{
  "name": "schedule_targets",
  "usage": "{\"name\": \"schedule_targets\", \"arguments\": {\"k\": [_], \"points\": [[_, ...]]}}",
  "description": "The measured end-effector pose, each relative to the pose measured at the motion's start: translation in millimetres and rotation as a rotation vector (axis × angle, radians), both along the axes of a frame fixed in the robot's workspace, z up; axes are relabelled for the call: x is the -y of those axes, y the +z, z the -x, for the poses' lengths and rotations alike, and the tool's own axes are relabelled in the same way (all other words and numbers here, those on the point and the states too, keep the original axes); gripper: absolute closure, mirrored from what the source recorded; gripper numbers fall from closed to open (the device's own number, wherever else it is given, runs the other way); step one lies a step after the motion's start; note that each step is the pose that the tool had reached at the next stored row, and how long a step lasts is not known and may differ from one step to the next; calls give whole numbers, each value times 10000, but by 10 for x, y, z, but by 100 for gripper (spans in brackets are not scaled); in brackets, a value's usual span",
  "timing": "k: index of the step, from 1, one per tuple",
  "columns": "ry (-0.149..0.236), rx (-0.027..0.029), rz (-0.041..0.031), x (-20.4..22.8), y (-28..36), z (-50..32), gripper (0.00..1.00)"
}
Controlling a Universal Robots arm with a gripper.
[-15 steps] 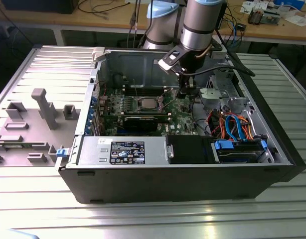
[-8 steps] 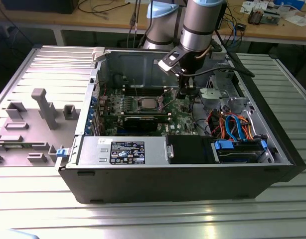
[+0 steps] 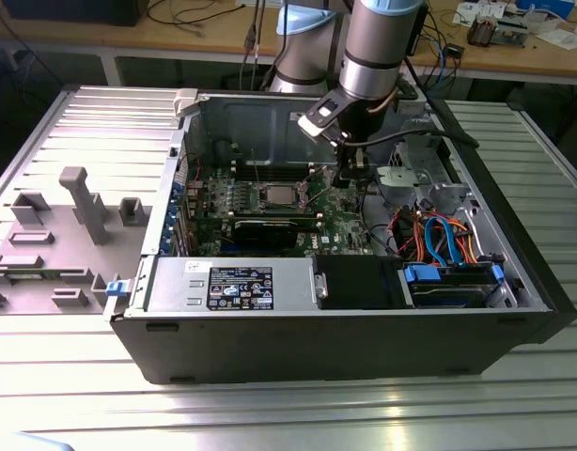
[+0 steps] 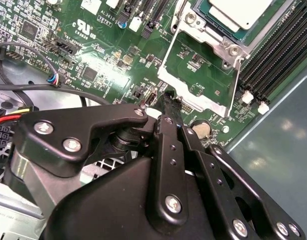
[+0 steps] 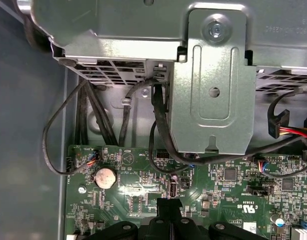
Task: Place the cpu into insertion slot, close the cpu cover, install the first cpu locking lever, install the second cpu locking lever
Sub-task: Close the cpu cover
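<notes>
Risks, nearest first. In the second wrist view the black two-finger gripper [image 4: 168, 102] sits low over the green motherboard [image 4: 103, 65]. Its tip is just beside the near rail of the cpu cover [image 4: 171, 52], a silvery sheet-metal frame with a large square window. Contact with the rail: cannot tell.

- A push off-line here could slip past the rail and scrape the small board parts on the gripper's side of the cover. It could also nick the round silver coin cell [image 4: 200, 129] beside the cover's near corner.
- The cover looks swung open, with board showing through its window. Dropped uncontrolled, it could slap onto the flat square silver-topped cpu [image 4: 241, 10]. The chip lies in the metal-rimmed insertion slot [image 4: 213, 35] on the cover's far side. If it is not fully seated, the contacts beneath could bend.
- Beyond the cover, the long black memory slots [image 4: 273, 55] run close enough to catch a wide sweep.

Hand: fingers appear pressed together with nothing between them. Empty, by my read.
</notes>
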State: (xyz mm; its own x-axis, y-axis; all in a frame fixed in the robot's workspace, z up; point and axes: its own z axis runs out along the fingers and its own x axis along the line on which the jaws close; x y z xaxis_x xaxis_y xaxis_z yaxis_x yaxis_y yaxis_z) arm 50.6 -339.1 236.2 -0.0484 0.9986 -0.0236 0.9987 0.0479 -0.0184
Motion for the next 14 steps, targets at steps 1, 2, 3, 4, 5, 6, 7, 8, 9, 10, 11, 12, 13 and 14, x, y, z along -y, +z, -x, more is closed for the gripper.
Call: {"name": "schedule_targets", "arguments": {"k": [1, 2, 3, 4, 5, 6, 7, 8, 9, 10, 11, 12, 13, 14], "points": [[0, 0, 0, 0, -4, 0, 89], [-1, 0, 0, 0, -7, 0, 89], [0, 0, 0, 0, -9, 0, 89], [-1, 0, 0, 0, -13, 0, 89], [-1, 0, 0, 0, -16, 0, 89], [0, 0, 0, 0, -18, 0, 89], [-1, 0, 0, 0, -21, 0, 89], [0, 1, -1, 0, -23, 0, 89], [0, 0, 0, 0, -25, 0, 89], [-1, 0, 0, 0, -28, 0, 89], [0, 0, 0, 0, -31, 0, 89], [-1, 0, 0, 0, -33, 0, 89], [0, 0, 0, 0, -36, 0, 89], [0, 0, 0, 0, -39, 0, 89]]}}
